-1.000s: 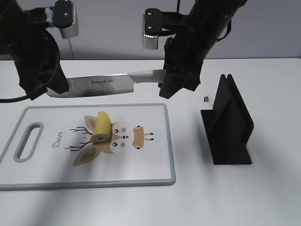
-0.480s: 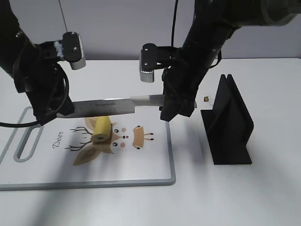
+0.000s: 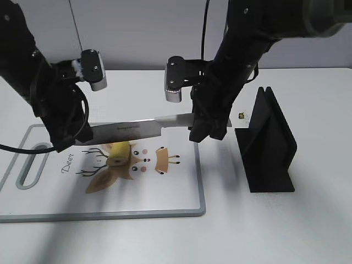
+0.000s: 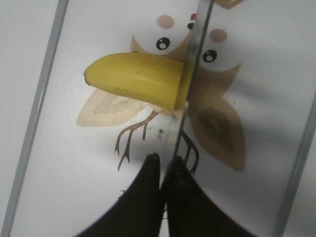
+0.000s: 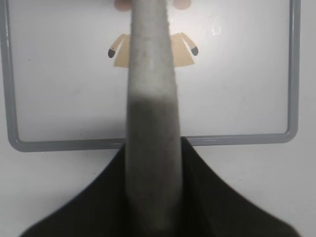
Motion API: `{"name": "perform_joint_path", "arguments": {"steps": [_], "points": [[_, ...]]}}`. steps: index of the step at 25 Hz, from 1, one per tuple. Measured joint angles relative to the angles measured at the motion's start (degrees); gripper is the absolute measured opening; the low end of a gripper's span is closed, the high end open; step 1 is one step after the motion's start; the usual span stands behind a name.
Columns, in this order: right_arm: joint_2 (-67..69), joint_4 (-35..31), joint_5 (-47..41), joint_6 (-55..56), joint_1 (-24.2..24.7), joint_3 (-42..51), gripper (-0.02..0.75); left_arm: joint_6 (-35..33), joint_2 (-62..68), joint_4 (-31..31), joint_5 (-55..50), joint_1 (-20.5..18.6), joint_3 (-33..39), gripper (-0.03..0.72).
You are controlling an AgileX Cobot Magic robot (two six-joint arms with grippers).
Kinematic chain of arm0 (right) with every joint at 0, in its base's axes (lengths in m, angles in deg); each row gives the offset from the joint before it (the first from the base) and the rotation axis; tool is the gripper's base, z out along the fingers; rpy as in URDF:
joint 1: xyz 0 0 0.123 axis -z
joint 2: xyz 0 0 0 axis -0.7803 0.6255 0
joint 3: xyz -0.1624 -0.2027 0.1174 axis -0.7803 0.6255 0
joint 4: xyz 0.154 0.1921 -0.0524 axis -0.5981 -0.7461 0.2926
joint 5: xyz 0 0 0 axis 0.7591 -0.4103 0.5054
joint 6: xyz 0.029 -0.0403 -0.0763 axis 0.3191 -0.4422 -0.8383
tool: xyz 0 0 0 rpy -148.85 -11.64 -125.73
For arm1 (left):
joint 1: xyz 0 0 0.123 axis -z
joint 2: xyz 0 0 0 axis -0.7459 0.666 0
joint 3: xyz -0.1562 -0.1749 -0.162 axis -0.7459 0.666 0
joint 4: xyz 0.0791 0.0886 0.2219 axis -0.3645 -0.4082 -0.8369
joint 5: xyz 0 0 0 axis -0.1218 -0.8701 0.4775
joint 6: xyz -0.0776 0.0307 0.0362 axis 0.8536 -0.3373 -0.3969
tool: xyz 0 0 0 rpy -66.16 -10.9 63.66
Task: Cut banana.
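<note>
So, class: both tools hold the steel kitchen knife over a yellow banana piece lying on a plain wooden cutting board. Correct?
Not quite. The cutting board is white plastic with a grey rim and a deer print, as the exterior view shows. The rest holds: knife, banana piece.

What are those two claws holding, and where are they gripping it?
Both hold one knife: the right claw grips its pale handle, the left claw pinches the blade's tip end.

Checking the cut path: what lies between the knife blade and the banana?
Nothing. In the exterior view the blade sits just above the banana; the left wrist view shows only bare board around it.
</note>
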Motion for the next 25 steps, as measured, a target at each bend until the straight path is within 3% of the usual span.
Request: {"name": "perform_joint_path", "arguments": {"steps": [25], "points": [[3.6,-0.8,2.4,-0.2,0.0,0.0,0.18,0.0,2.3,-1.0,1.1,0.0,0.0,0.0]]}}
